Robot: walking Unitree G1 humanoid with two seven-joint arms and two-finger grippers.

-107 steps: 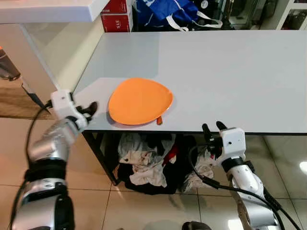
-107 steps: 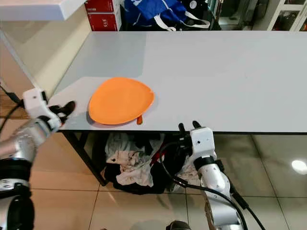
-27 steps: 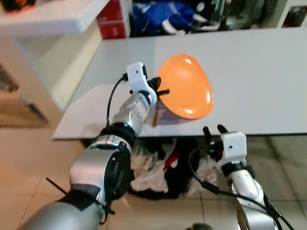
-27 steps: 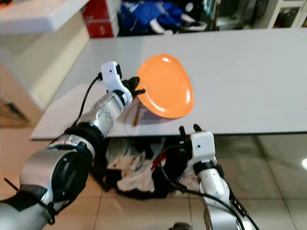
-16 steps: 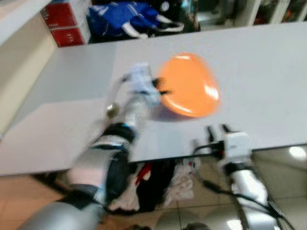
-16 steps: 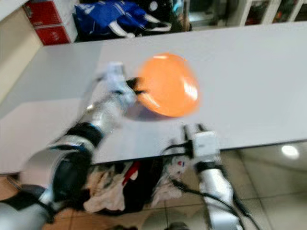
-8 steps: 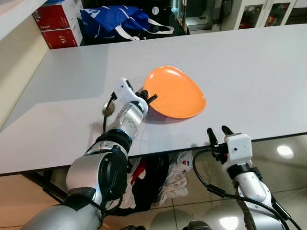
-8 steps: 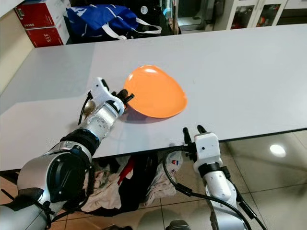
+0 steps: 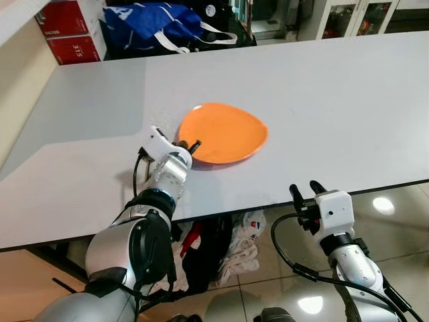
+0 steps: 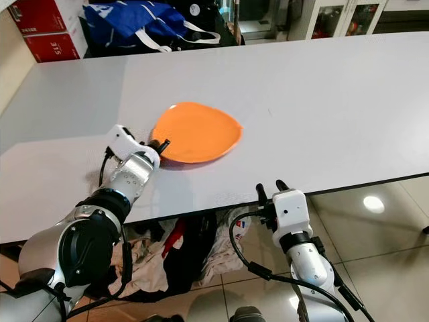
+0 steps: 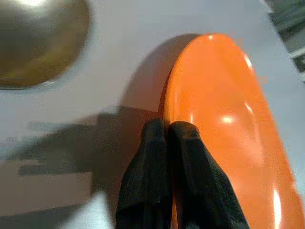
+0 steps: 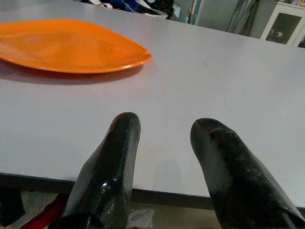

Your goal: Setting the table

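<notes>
Left claw (image 9: 190, 144) pinches orange plate (image 9: 224, 141) rim on table (image 9: 335, 100).

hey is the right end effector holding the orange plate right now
No, the right end effector is open at the table's near edge, while the left end effector is shut on the rim of the orange plate.

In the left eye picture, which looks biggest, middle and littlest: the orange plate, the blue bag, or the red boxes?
1. Orange plate, held at its rim by the left gripper: largest.
2. Blue bag: next, but it is farther back and partly cut off, so unsure.
3. Red boxes: smallest, also cut off at the edge.
</notes>
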